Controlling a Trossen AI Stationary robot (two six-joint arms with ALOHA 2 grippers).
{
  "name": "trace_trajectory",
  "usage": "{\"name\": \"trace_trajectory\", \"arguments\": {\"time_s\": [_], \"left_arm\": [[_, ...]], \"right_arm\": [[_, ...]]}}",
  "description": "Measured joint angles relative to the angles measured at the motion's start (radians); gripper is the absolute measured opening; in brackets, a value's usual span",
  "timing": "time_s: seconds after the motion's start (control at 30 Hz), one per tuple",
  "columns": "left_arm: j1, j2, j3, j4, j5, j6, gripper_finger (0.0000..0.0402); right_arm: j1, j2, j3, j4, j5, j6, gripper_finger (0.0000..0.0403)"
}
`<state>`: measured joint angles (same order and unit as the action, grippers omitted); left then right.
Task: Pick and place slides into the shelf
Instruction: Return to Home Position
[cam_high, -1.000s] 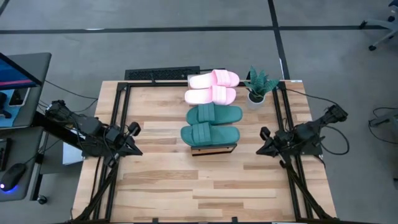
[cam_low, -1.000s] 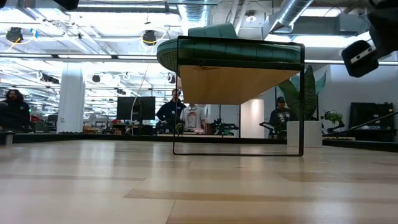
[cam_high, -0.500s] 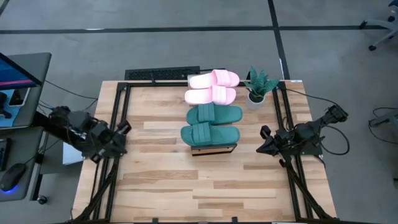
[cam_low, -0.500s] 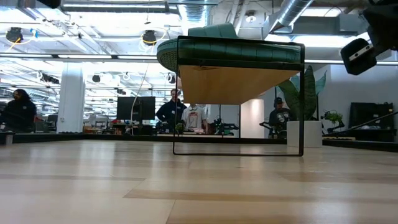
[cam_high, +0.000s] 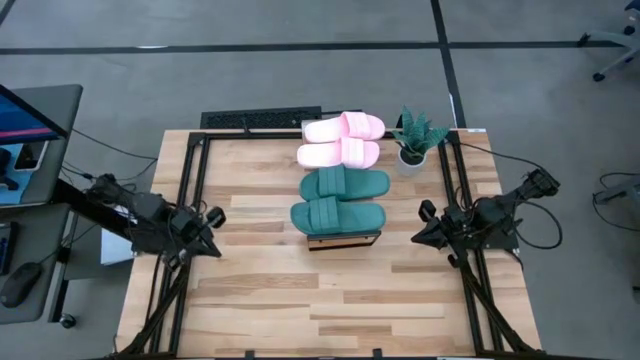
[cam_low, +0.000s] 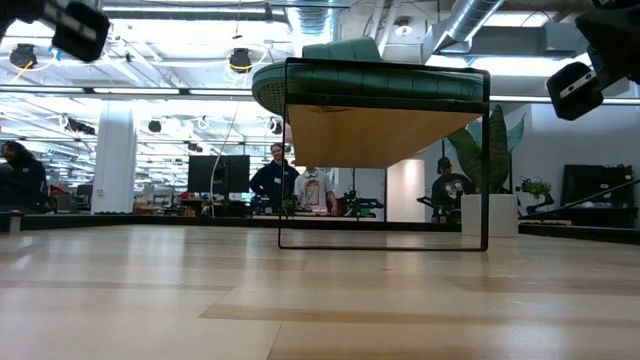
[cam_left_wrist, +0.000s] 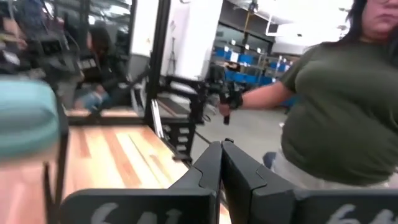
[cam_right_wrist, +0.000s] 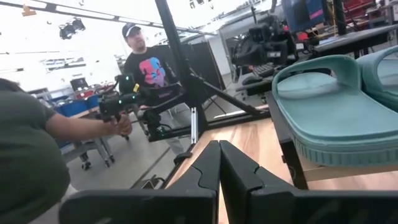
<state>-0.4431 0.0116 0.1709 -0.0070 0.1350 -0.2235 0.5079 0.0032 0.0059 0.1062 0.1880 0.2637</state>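
Observation:
The shelf (cam_high: 345, 239) stands mid-table, a wood plank on a thin black frame (cam_low: 385, 240). Four slides lie side by side across its top, soles down: two pink (cam_high: 342, 127) (cam_high: 340, 153) at the far end and two teal (cam_high: 345, 184) (cam_high: 338, 214) nearer. The right wrist view shows the teal slides (cam_right_wrist: 336, 106) on the plank. My left gripper (cam_high: 212, 247) (cam_left_wrist: 222, 144) hangs shut over the table's left side, well apart from the shelf. My right gripper (cam_high: 415, 238) (cam_right_wrist: 219, 144) hangs shut over the right side, pointing toward the shelf and touching nothing.
A potted plant (cam_high: 415, 140) stands on the table right of the pink slides. Black frame rails run along the table's left (cam_high: 190, 190) and right (cam_high: 462, 190) sides. Bare planks (cam_high: 320, 300) lie near the front edge. People stand beyond the table (cam_left_wrist: 329, 106) (cam_right_wrist: 146, 68).
My left gripper, still shut, drew back toward the table's left edge and then came forward and down again. Part of that arm now shows at the top left of the low view. The slides and shelf have not moved.

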Motion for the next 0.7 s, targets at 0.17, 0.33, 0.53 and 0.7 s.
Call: {"name": "trace_trajectory", "arguments": {"time_s": [0.17, 0.33, 0.53, 0.7], "left_arm": [[0.0, -0.011, -0.105, 0.132, 0.056, -0.027, 0.0], [-0.001, -0.007, -0.16, 0.191, 0.074, -0.048, 0.0], [-0.001, -0.009, -0.16, 0.174, 0.089, -0.011, 0.0], [-0.001, -0.009, -0.161, 0.092, 0.008, 0.0, 0.0]], "right_arm": [[0.0, 0.0, 0.0, -0.002, 0.0, 0.031, 0.0], [0.0, 0.0, 0.0, -0.044, 0.001, 0.052, 0.0], [0.0, 0.0, 0.0, -0.059, 0.026, 0.046, 0.0], [0.0, 0.01, -0.001, -0.058, 0.026, -0.027, 0.0]]}}
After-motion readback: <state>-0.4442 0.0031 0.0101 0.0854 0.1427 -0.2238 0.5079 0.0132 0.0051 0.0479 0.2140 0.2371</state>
